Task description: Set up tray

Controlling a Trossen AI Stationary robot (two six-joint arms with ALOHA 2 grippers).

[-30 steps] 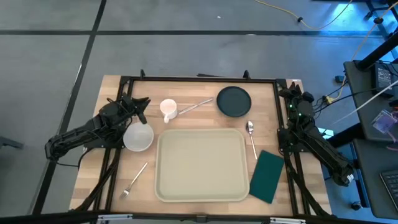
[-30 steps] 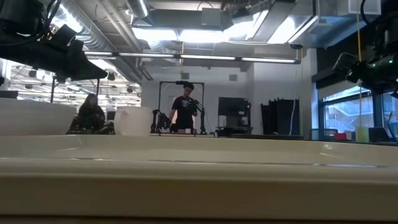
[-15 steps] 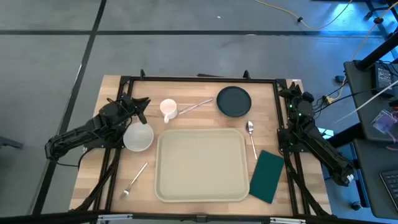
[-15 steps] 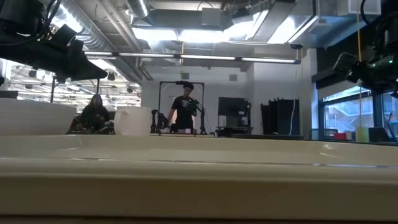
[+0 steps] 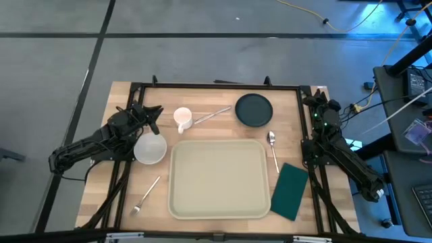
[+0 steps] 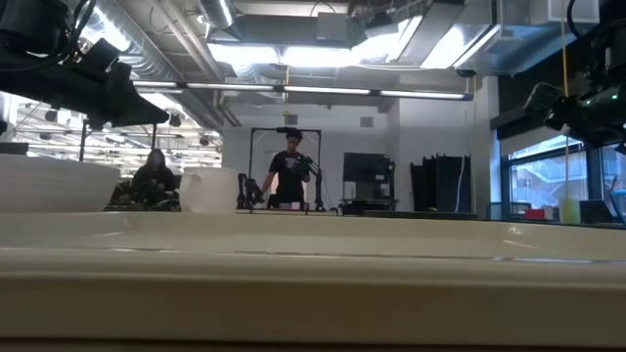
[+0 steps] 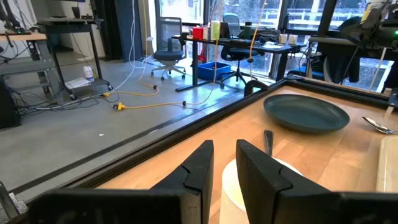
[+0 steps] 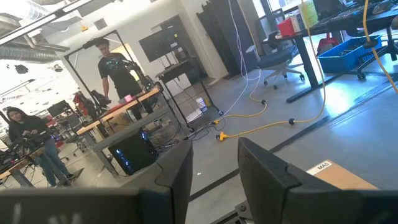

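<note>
You can see a small white tag (image 8: 321, 166) lying on the wood in the right wrist view, and its letters start with "MA".

Your tray (image 5: 219, 178) is lying flat in the middle of the table (image 5: 202, 94), near the front edge, and nothing is sitting in it. Around it you are looking at a white bowl (image 5: 150, 148) and a fork (image 5: 145, 194) on the left, a white cup (image 5: 182, 119) and a dark plate (image 5: 254, 109) behind it, a spoon (image 5: 273, 149) and a green napkin (image 5: 291, 191) on the right.

Your left gripper (image 5: 154, 113) is hanging between the bowl and the cup, fingers a little apart, pinching nothing. Your right gripper (image 5: 316, 101) is waiting at the far right corner, fingers (image 8: 264, 168) apart too, holding nothing.

The low view is partly blocked by the tray's pale rim (image 6: 313, 264). Only the top view is showing you the fork and napkin. The right wrist view is showing you two people (image 8: 118, 71) in the room.
</note>
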